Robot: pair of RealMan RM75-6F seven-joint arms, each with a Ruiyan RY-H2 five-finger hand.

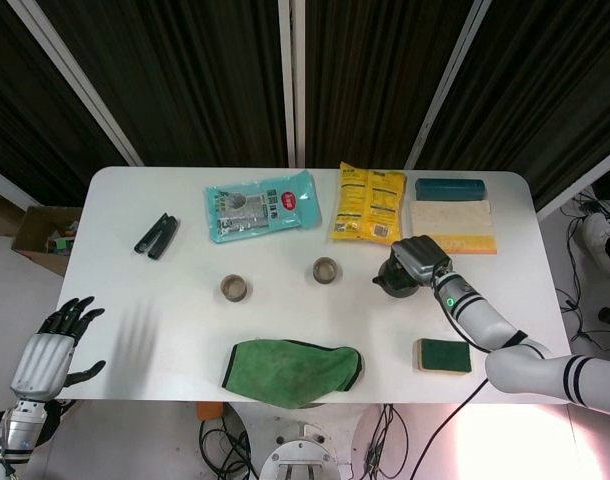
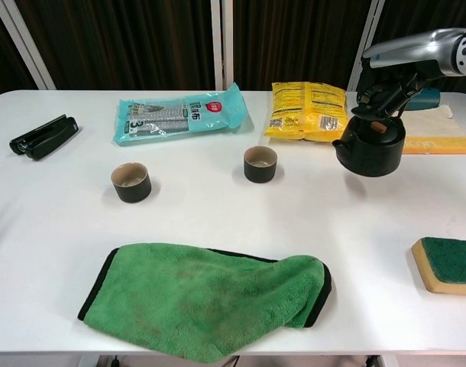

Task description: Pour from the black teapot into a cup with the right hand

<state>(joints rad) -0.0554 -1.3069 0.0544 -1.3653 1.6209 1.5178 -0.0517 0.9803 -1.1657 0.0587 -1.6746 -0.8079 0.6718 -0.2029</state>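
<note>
Now the right hand (image 2: 386, 86) grips the black teapot (image 2: 370, 143) from above, lifted just off the table (image 2: 218, 214) and upright, well right of the nearer cup (image 2: 260, 164). Grasp and lift look done; carrying over and tipping remain. Left hand (image 1: 51, 350) hangs open, off the table.

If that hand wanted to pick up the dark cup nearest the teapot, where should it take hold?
Probably by the rim and outer wall, coming down from above. The cup stands upright and open-topped, with no handle showing, so fingers could close on opposite sides of its round wall. Its right side faces the right hand, which now holds the black teapot; the table around the cup looks clear.
</note>
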